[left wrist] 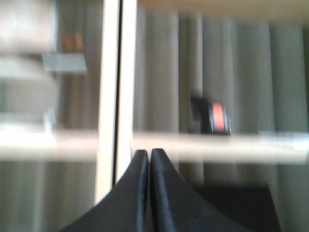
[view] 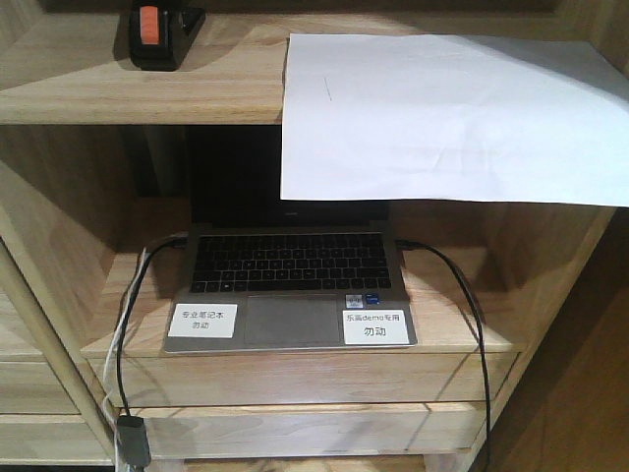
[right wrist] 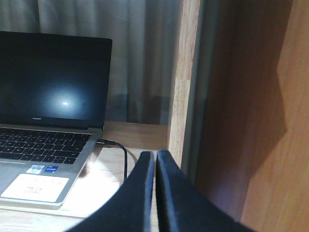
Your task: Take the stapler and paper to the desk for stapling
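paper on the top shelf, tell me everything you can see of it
The paper is a large plain white rectangular sheet, thin and faintly creased, with a tiny dark mark near its left edge. It lies flat on the right part of the upper wooden shelf. Its front part overhangs the shelf's edge and hides the top of the screen of the open laptop below. It touches only the shelf; the stapler sits apart to its left.

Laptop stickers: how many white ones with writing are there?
2. One white rectangular label sits left of the grey trackpad on the silver laptop, the other right of it. None looks hidden.
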Controlling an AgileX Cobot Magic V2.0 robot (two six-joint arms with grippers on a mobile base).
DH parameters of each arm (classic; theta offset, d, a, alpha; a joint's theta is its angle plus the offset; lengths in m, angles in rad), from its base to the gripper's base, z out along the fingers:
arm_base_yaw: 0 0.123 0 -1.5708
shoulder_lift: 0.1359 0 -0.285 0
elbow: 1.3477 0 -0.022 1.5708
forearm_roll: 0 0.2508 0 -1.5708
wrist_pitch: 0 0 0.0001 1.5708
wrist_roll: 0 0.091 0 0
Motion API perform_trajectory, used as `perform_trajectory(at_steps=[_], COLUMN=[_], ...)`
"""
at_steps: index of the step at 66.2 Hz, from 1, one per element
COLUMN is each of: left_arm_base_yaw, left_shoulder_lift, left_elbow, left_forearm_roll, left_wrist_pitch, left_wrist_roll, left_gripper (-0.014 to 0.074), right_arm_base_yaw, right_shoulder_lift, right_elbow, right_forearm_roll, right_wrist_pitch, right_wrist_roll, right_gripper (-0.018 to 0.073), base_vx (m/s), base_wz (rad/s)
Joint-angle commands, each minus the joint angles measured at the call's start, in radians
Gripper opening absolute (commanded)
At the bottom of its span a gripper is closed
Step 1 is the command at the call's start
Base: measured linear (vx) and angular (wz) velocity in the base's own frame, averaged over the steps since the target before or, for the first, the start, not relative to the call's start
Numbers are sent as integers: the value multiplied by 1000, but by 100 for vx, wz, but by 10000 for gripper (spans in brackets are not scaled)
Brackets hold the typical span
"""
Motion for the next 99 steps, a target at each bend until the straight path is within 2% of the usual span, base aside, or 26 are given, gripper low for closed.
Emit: perform_trajectory(at_steps=[1,13,23,26,61,70,92,99], left_arm_base_yaw=[-6,-6,-6,-6,-6,-6,-6,-6], left_shoulder_lift=[76,224,321,341,367,367,367,367], left_elbow=[-118,-314,-426,-442,-447,-448,-448,-448], left_forearm_roll=[-3,-10,-68,-84,-73,-71,-72,-72], left_wrist_pitch=[54,241,335,344,328,326,319,314], left_wrist_roll=[-8,-9,-9,-9,-7,1,1,1], left_gripper=[-7,-7,-7,-7,22,97,428,455], right_arm_base_yaw=[-2,-2,-2,-2,-2,-2,-2,-2], right_shoulder_lift=[-14,-14,-14,-14,-14,-14,-14,-14], right_elbow=[3,3,3,3,3,3,3,3], right_forearm_roll=[-10,-10,-10,-10,-10,-10,-10,-10], right_wrist_pitch=[-79,-79,-79,-79,-79,-79,-79,-79], right_wrist_roll=[-5,-5,-5,-5,-5,-5,-5,-5], right_gripper=[-9,-9,-9,-9,-9,-9,-9,-9], base_vx=[0,0,0,0,0,0,0,0], base_wz=[0,0,0,0,0,0,0,0])
